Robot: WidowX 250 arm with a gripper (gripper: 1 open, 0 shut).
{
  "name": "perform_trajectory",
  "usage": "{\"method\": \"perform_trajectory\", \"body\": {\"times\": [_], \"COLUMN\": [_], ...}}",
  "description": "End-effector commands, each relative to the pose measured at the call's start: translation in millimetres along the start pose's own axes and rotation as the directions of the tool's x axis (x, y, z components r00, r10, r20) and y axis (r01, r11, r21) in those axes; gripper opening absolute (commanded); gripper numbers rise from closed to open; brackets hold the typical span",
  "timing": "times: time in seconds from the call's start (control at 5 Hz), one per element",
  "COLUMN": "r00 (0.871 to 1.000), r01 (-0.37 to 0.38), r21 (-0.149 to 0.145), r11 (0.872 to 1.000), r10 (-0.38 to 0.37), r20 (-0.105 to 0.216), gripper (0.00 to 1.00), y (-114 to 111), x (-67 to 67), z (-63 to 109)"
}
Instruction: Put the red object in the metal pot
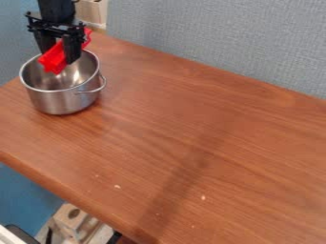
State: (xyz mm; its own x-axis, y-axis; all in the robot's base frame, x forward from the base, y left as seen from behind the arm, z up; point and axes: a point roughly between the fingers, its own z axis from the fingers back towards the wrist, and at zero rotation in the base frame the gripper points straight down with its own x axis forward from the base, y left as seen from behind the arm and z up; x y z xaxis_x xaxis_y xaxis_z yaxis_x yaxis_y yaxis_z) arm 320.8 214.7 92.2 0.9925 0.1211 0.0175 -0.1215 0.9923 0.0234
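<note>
We have the gripper (60, 46) clamped on the red block (55, 59), pointing straight down at the table's ten o'clock corner. The block hangs tilted over the far rim of the steel pot (60, 86), its lower end just above the opening. To do this well, we want the block centred over the bowl, lowered until its low end is inside, then let go, so it can't tip out over the rim onto the table (192, 133).
</note>
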Motion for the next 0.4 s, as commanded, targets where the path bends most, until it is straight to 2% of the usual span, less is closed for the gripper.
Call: {"method": "perform_trajectory", "body": {"times": [0.0,0.2], "r00": [0.998,0.998], "r01": [-0.03,-0.037], "r21": [0.038,0.042], "r11": [0.999,0.998], "r10": [0.027,0.035], "r20": [0.061,0.061], "gripper": [0.0,0.0], "y": [10.0,11.0], "x": [5.5,6.4], "z": [23.2,22.8]}}
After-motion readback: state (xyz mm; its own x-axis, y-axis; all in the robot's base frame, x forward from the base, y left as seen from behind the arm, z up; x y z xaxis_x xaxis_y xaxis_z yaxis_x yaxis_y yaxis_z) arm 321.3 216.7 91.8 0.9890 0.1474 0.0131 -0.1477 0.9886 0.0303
